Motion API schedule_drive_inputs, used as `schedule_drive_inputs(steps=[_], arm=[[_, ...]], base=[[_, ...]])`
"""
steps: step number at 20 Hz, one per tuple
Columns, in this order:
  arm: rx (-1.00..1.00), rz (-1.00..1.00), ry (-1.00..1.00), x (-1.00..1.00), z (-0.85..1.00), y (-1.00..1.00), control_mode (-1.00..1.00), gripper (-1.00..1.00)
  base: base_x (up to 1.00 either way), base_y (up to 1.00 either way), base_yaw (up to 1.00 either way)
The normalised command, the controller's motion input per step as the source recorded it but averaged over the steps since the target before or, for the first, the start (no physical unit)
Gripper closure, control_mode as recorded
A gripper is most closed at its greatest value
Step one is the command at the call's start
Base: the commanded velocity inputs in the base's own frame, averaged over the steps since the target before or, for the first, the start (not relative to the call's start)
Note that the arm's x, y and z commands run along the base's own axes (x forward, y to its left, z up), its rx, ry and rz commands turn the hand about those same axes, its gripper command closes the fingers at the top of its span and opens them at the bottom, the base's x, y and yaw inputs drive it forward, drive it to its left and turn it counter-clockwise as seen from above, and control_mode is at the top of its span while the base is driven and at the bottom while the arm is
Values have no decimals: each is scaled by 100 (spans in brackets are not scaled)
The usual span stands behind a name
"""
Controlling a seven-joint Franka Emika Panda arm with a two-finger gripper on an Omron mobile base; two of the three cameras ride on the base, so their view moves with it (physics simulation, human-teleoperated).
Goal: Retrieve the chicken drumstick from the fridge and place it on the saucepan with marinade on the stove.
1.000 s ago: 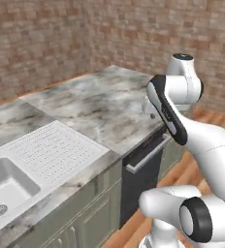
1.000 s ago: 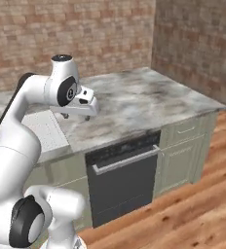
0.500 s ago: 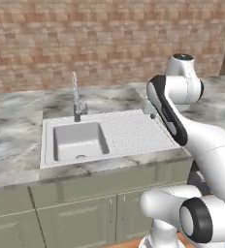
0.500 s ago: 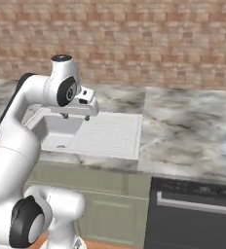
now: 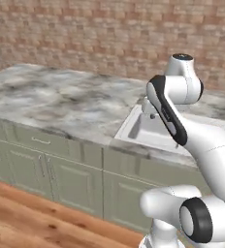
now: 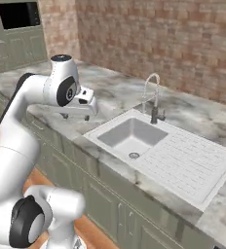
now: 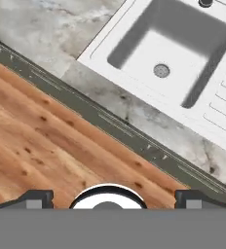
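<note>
The whole view slides sideways since before: the robot is driving past the sink [image 6: 130, 137]. The claw [image 7: 107, 197] is wide apart, empty. No fridge or drumstick here yet.

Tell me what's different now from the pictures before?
The whole picture slid sideways, so the robot's base drove or turned along the counter; the things themselves did not move. First a dark dishwasher front showed, then the sink came into the middle, and now it sits to the right in the left base view. The arm stays folded the same way, and the end effector took hold of nothing.
</note>
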Motion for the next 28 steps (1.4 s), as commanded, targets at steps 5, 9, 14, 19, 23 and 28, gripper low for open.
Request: schedule_drive_inputs(steps=[5,9,14,19,23,28], arm=[[0,0,0,0,0,0,100,-100],[0,0,0,0,0,0,100,-100],[0,0,0,0,0,0,100,-100],[0,0,0,0,0,0,100,-100],[0,0,0,0,0,0,100,-100],[0,0,0,0,0,0,100,-100]], base=[[4,12,94],[28,25,85],[73,23,72],[100,14,37],[100,25,21],[100,1,1]])
